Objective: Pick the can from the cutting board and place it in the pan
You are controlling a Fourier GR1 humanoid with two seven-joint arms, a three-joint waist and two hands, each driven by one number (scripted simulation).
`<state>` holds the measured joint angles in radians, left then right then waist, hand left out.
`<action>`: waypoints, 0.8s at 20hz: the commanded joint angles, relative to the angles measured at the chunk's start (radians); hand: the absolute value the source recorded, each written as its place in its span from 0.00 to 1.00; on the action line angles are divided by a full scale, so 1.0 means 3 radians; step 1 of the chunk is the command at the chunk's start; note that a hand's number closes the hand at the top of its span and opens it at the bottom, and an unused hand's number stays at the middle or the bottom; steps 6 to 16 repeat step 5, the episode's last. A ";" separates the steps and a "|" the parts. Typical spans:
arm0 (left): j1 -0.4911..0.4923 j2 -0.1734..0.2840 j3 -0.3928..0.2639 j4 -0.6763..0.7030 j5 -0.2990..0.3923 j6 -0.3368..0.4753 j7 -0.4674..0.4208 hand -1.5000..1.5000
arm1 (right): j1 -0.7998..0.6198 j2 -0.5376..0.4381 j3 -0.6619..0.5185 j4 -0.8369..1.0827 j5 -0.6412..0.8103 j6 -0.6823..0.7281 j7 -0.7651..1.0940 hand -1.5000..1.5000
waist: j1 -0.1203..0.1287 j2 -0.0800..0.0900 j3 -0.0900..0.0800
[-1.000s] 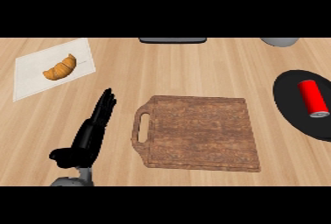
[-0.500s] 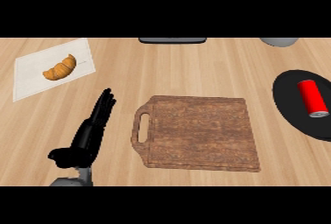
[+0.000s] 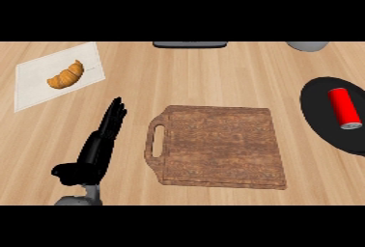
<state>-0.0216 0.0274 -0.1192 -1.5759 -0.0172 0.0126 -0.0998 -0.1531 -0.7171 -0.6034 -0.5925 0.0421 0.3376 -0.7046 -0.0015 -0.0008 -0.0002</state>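
A red can (image 3: 344, 108) lies on its side inside the black pan (image 3: 321, 113) at the right edge of the view. The brown wooden cutting board (image 3: 217, 144) sits in the middle of the counter with its handle slot to the left and nothing on it. My left hand (image 3: 96, 149) rests left of the board, fingers straight and pointing away from me, holding nothing. No right hand shows anywhere in the view.
A croissant (image 3: 65, 76) lies on a white napkin (image 3: 35, 89) at the far left. A dark flat object (image 3: 189, 44) and a grey round object (image 3: 308, 46) sit at the counter's back edge.
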 commanded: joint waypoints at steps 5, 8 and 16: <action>-0.0043 0.0049 0.0068 -0.0075 0.0047 -0.0103 0.0031 0.50 | 0.0094 -0.0072 0.0078 0.0060 0.0090 -0.0268 -0.0322 0.00 | 0.0008 0.0003 0.0002; -0.0043 0.0049 0.0068 -0.0075 0.0047 -0.0103 0.0031 0.50 | 0.0094 -0.0072 0.0078 0.0060 0.0090 -0.0268 -0.0322 0.00 | 0.0008 0.0003 0.0002; -0.0043 0.0049 0.0068 -0.0075 0.0047 -0.0103 0.0031 0.50 | 0.0094 -0.0072 0.0078 0.0060 0.0090 -0.0268 -0.0322 0.00 | 0.0008 0.0003 0.0002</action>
